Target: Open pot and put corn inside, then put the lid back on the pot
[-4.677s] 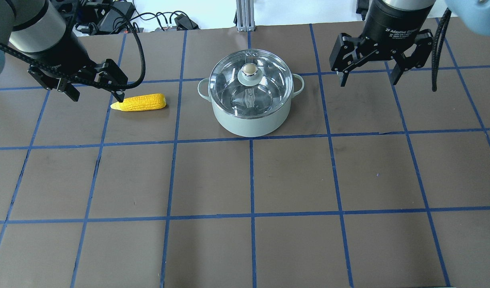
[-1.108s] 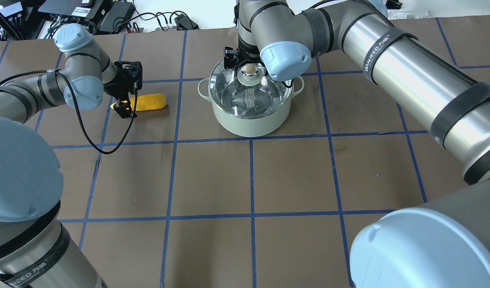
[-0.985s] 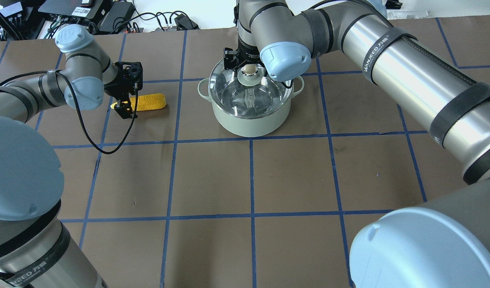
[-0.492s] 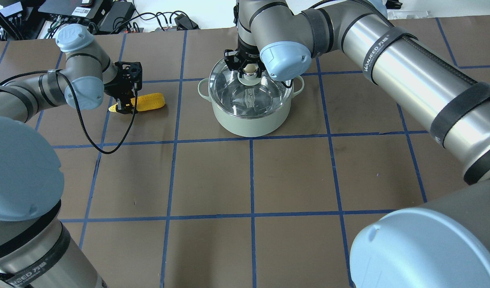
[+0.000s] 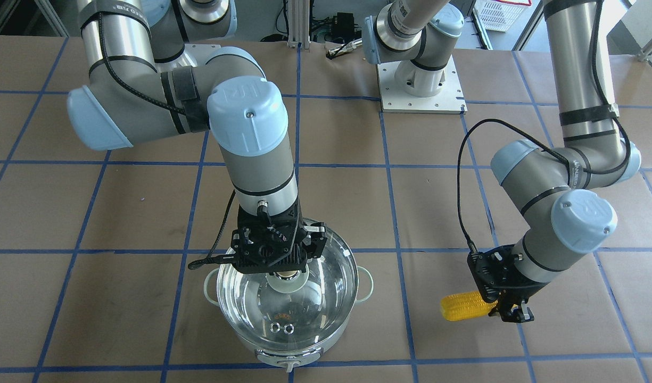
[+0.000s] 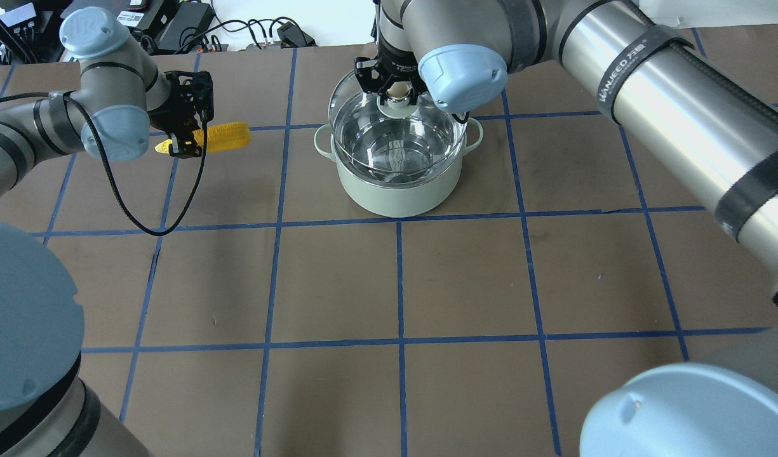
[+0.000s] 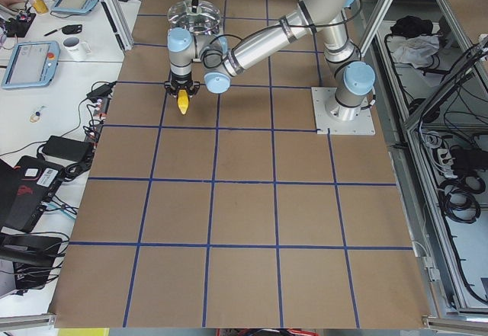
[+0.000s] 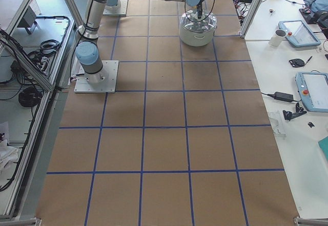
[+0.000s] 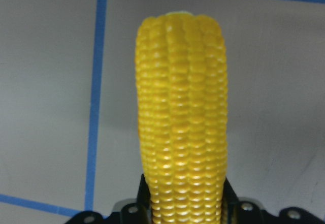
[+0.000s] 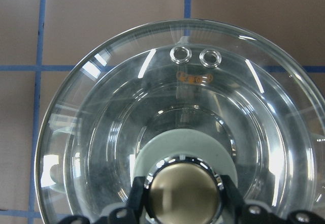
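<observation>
While our R gripper (image 6: 394, 96) clamps the lid (image 6: 369, 136) by its knob & holds it just above the pot (image 6: 395, 198), our L gripper (image 6: 184, 145) pinches the corn (image 6: 228, 136) near its pointed end, level, off the table (image 6: 363, 285), well to the pot's left

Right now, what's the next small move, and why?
Probably carry the lid sideways, clear of the pot. The right jaws are shut on the lid's knob, and the lid hangs just above the pot, covering its mouth. The left jaws hold the corn off the table, to the pot's side, with no way in yet.
</observation>
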Controlling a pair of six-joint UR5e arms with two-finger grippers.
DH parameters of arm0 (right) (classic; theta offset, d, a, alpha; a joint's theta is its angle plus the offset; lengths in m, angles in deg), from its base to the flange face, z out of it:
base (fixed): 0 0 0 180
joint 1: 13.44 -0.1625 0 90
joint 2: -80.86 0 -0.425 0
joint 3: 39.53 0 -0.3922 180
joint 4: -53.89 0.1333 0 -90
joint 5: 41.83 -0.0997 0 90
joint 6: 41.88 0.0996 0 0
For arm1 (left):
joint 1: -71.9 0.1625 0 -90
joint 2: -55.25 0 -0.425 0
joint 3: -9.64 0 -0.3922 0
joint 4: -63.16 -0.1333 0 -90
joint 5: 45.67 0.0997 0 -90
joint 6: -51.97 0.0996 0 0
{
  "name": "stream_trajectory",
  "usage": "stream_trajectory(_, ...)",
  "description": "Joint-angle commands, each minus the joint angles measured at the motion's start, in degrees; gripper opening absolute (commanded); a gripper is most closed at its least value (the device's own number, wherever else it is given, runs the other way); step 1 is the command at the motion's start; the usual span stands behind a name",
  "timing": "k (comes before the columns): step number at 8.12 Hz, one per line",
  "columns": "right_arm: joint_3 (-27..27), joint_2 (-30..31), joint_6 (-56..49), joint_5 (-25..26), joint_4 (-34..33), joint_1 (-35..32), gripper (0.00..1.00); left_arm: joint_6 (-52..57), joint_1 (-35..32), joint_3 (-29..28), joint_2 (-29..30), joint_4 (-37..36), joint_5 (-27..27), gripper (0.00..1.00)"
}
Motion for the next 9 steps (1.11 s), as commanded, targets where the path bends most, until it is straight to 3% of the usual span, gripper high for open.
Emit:
stream_trajectory(1, 0.2, 7.4, -3.6, 0.8, 9.4, 1.0, 0.46, -3.3, -1.1, 0.0, -7.3, 0.6, 0.1, 0.0)
stream_trajectory(3, -0.5, 12.4, -7.1, -0.2, 15.8, 6.0, 0.46, -6.7, -5.8, 0.0, -10.3, 0.1, 0.1, 0.0)
stream_trajectory(7, -2.6, 22.9, -17.9, -0.7, 32.7, 14.9, 0.46, -20.3, -18.7, 0.0, -10.7, -4.4, 0.0, 0.0)
stream_trajectory(9, -8.0, 27.3, -19.2, -0.3, 31.9, 15.3, 0.48, -22.1, -22.3, 0.0, -9.1, -11.5, -0.3, 0.0)
